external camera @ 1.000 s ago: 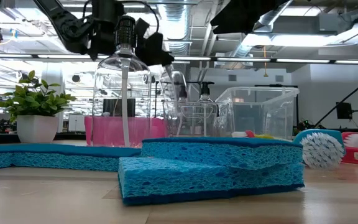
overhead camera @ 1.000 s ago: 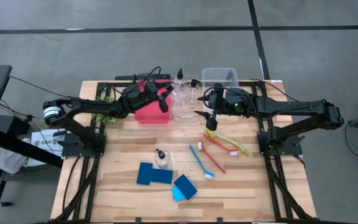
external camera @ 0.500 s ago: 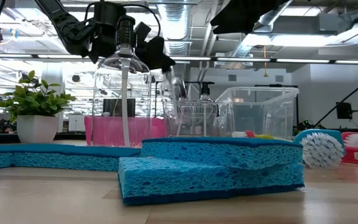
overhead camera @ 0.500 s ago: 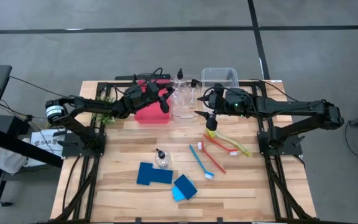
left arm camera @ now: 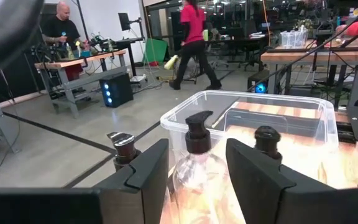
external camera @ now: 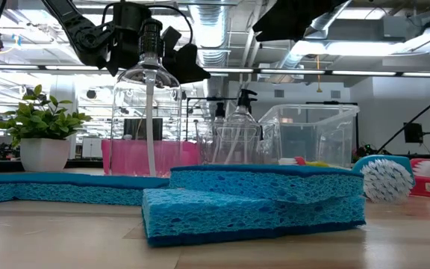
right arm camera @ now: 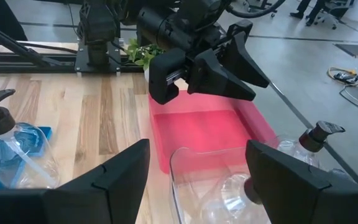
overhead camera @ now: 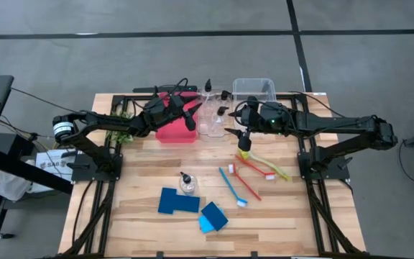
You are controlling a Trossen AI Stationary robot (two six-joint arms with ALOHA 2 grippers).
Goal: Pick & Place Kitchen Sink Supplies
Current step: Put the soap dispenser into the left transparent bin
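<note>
Tabletop: pump bottles (overhead camera: pixel 213 122) beside left hand (overhead camera: pixel 190 114)

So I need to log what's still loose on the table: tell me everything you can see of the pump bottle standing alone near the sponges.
The lone pump bottle is small, round-bodied and looks like clear plastic, with a black pump top and a thin tube running down inside. It appears empty. It stands upright on the wooden table, just behind the dark blue sponge, left of the blue brush. Whether it touches the sponge cannot be told. No fingers touch it.
</note>
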